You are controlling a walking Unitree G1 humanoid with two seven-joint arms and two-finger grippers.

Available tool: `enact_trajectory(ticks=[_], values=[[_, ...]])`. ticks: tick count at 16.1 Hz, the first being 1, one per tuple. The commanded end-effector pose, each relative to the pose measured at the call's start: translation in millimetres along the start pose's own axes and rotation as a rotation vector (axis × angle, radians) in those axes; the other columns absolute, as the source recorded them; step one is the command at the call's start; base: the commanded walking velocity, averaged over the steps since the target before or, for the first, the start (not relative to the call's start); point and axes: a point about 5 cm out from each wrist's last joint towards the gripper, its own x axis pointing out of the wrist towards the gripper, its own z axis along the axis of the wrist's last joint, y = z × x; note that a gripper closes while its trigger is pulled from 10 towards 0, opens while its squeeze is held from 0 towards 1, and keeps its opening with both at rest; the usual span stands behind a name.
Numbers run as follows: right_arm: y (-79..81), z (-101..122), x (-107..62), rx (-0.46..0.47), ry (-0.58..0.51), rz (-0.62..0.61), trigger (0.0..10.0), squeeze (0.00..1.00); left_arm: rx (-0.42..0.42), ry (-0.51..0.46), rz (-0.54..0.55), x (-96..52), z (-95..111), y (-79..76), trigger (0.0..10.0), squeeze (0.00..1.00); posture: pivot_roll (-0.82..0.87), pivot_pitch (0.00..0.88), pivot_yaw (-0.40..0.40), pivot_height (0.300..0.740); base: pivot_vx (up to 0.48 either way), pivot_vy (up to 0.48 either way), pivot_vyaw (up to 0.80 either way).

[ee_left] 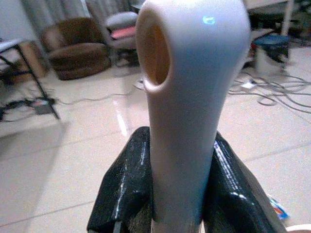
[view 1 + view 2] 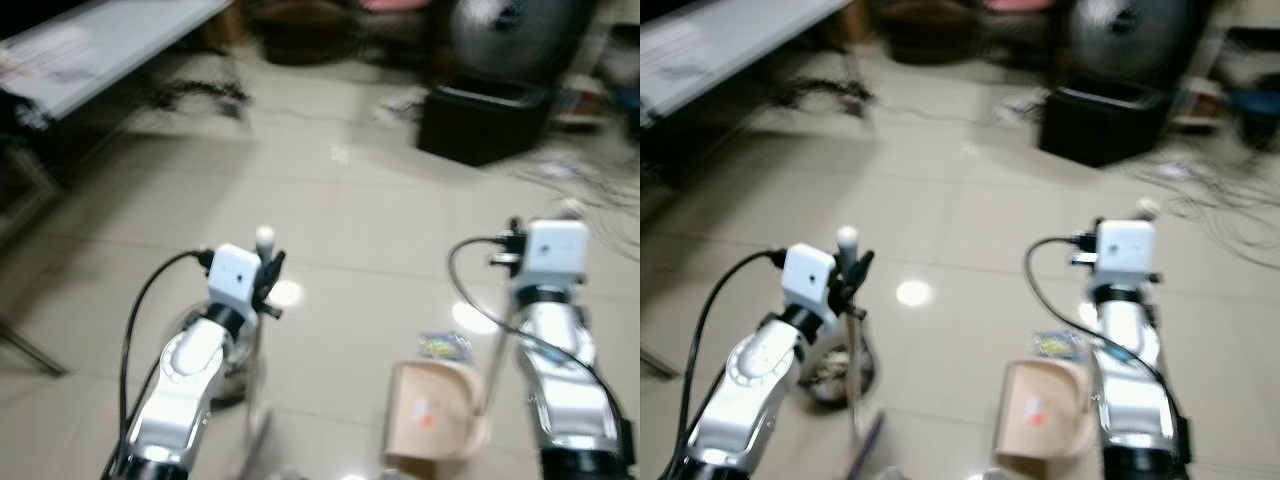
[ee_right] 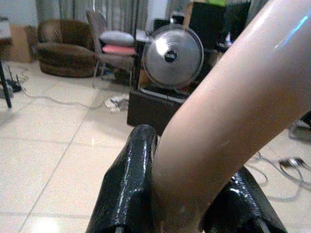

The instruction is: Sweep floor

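- Nearest, at 6 o'clock of the head views: beige dustpan point(image 2: 432, 412), tray on the tile floor point(image 2: 350, 215), long handle rising toward the right arm.
- Right gripper point(image 3: 187, 194): black fingers point(image 3: 127, 184) closed around the curved dustpan handle point(image 3: 228, 111), snug on both sides, no gap visible.
- Left gripper point(image 1: 177, 194): fingers point(image 1: 124, 189) clamped on the white broom handle point(image 1: 187, 97) just below its hollow tip; shaft running down past 7 o'clock, bristle end blurred and not made out.
- Small colourful wrapper point(image 2: 444, 346) on the tile just beyond the dustpan's far edge, toward 12 o'clock from the tray; apparently the debris to collect.
- Dark round object point(image 2: 835, 368) on the floor at 8 o'clock, beside the left arm; identity unclear.
- Far field, 12 to 2 o'clock: black box point(image 2: 482, 122) with a fan point(image 3: 172, 56) above it, loose cables point(image 2: 585, 190) at 3 o'clock.
- Step in hand, judged: sweeping the wrapper into the tray. Best done with the tray lip flat on the tile and mouth toward the wrapper, broom drawn in short low strokes, both grips kept firm, cables avoided.
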Motion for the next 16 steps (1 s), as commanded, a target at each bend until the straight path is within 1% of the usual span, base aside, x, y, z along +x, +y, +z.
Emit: enact_trajectory(ticks=[1, 2, 5, 7, 10, 13, 14, 16], values=[[-1.7, 12, 1.0, -0.002, -0.045, -0.009, 10.0, 0.0, 0.041, -0.036, 0.013, 1.8, 9, 5.1, 10.0, 0.0, -0.01, 0.045, 0.089, 0.74, 0.0, 0.0, -0.8], [-1.3, 11, 0.7, -0.014, -0.039, -0.013, 10.0, 0.0, 0.039, -0.04, 0.018, 4.1, 11, 5.4, 10.0, 0.0, -0.01, 0.045, 0.09, 0.74, 0.0, -0.259, -0.8], [-2.8, 8, 2.0, -0.029, -0.024, -0.021, 10.0, 0.0, 0.041, -0.048, 0.018, 8.3, 14, 4.9, 10.0, 0.0, -0.02, 0.043, 0.092, 0.74, 0.0, -0.376, 0.0], [-3.1, 7, 1.9, -0.003, -0.017, -0.031, 10.0, 0.0, 0.042, -0.054, 0.015, 10.7, 16, 4.8, 10.0, 0.0, -0.02, 0.038, 0.097, 0.74, 0.0, -0.382, 0.0], [-0.3, 5, 1.1, 0.01, -0.004, -0.023, 10.0, 0.0, 0.046, -0.053, 0.011, 11.9, 17, 4.8, 10.0, 0.0, -0.02, 0.033, 0.1, 0.74, 0.0, -0.385, 0.0], [0.3, 3, 0.5, 0.025, 0.008, -0.026, 10.0, 0.0, 0.026, -0.058, 0.004, 14.1, 19, 3.3, 10.0, 0.0, -0.02, 0.027, 0.104, 0.74, 0.0, 0.0, 0.0], [-0.2, 2, 0.2, 0.039, 0.014, -0.032, 10.0, 0.0, 0.044, -0.055, 0.005, 15.7, 20, 3.6, 10.0, 0.0, -0.02, 0.023, 0.107, 0.74, 0.0, 0.0, 0.0], [-0.8, 1, 0.1, 0.072, 0.023, -0.041, 10.0, 0.0, 0.038, -0.085, 0.002, 18.2, 25, 2.7, 10.0, 0.0, -0.02, 0.019, 0.11, 0.74, 0.0, 0.0, 0.0]])
